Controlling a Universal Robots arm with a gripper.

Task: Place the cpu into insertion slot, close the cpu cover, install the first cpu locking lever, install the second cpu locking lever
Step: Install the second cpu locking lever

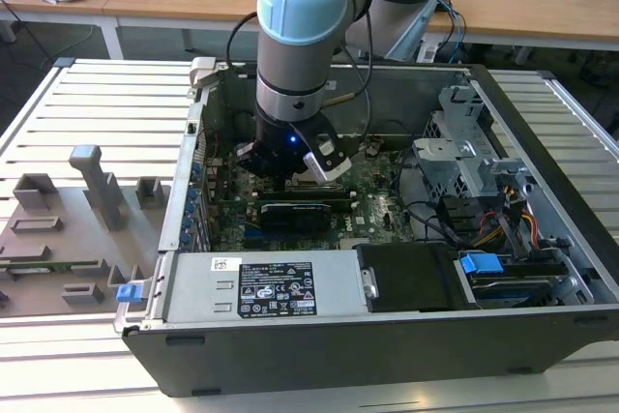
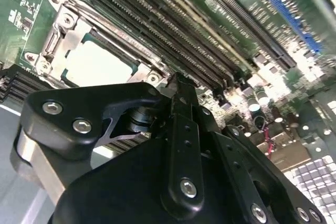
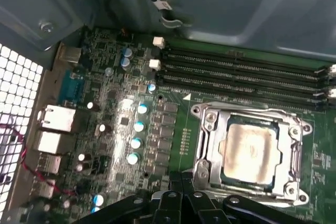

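The cpu (image 3: 251, 150) (image 2: 97, 66), its pale metal top showing, lies flat in the insertion slot, whose pin field is hidden beneath it. The cpu cover (image 3: 209, 145) (image 2: 56, 35), a silvery frame, lies down around the chip, and thin wire levers run along its edges. My gripper (image 3: 182, 181) (image 2: 179, 81) hovers just beside the socket with its black fingers shut together and nothing held. In the exterior view the gripper (image 1: 290, 173) reaches down into the open computer case over the green motherboard.
Long black memory slots (image 3: 241, 72) run beside the socket, and a row of capacitors (image 3: 137, 127) and rear ports (image 3: 52, 119) stand near it. The case wall (image 3: 236, 3), a black card (image 1: 300, 210), the power supply (image 1: 261, 287) and drive cage (image 1: 474, 157) hem in the board.
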